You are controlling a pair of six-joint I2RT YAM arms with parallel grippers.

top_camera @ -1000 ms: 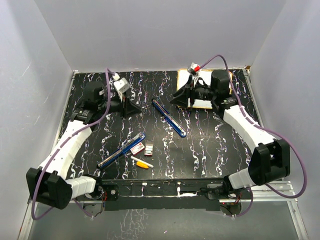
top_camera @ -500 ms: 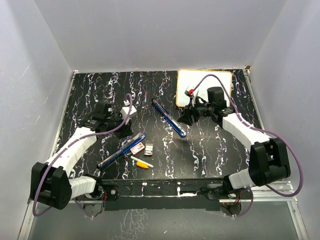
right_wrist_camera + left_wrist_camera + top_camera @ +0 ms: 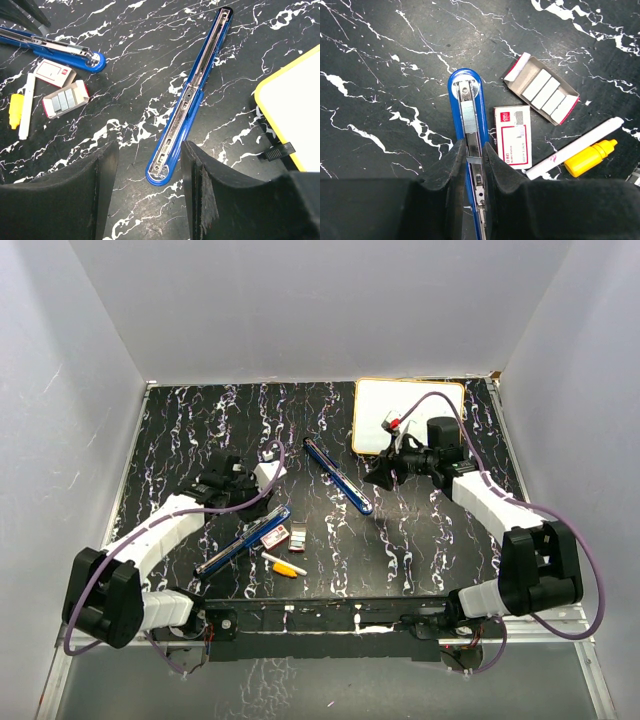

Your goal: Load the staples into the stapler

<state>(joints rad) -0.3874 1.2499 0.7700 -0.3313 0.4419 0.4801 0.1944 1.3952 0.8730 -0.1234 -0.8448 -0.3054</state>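
now that both arms have dropped low, the left gripper [image 3: 474, 145] hangs closed over the stapler [image 3: 466, 95], staples [image 3: 547, 92] lying just beside its head; the right gripper [image 3: 149, 146], open, hovers over a second stapler [image 3: 192, 90], so loading can begin.

The left gripper [image 3: 475, 147] hangs low, jaws closed; the right gripper [image 3: 148, 150] hovers, jaws apart and empty.
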